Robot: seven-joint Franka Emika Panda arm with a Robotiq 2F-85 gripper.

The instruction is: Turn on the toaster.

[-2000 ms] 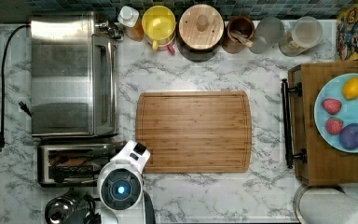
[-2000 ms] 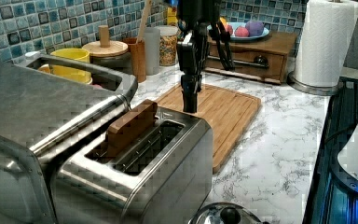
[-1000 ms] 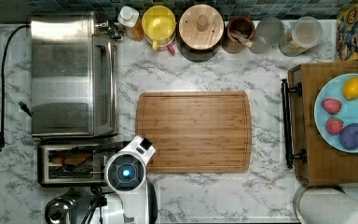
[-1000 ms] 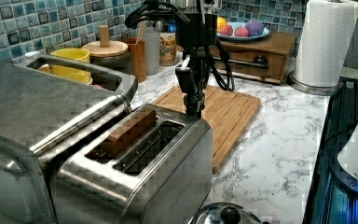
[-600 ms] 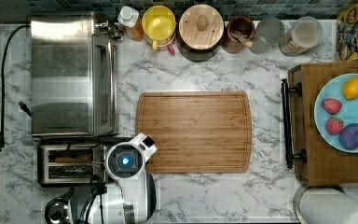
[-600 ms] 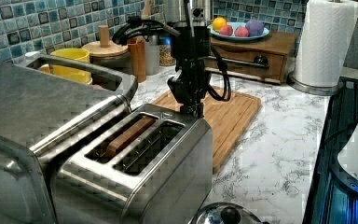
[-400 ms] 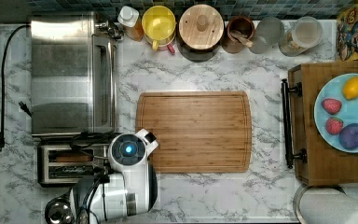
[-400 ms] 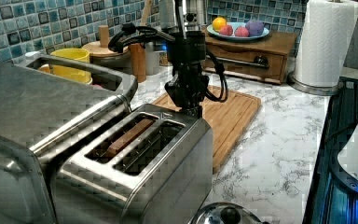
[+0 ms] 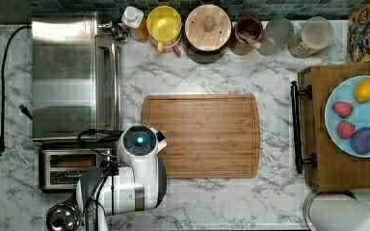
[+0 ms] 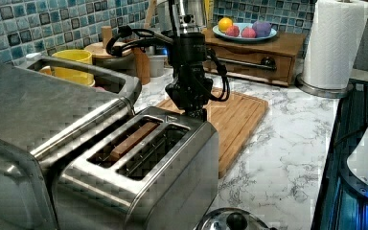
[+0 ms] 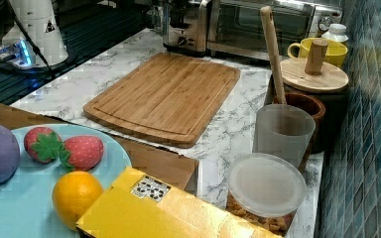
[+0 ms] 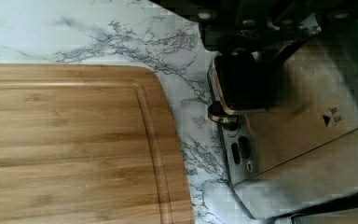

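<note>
Beside the big oven (image 10: 38, 110), toaster (image 10: 139, 167): its slice has sunk into the slot; lever seemingly pressed, task near done. Gripper (image 10: 195, 109) at its end, finger state indiscernible.

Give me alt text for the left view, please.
A black robot gripper sits at the far end of a steel toaster, a brown slice sunk in one slot. Behind lies a wooden cutting board on marble.
</note>
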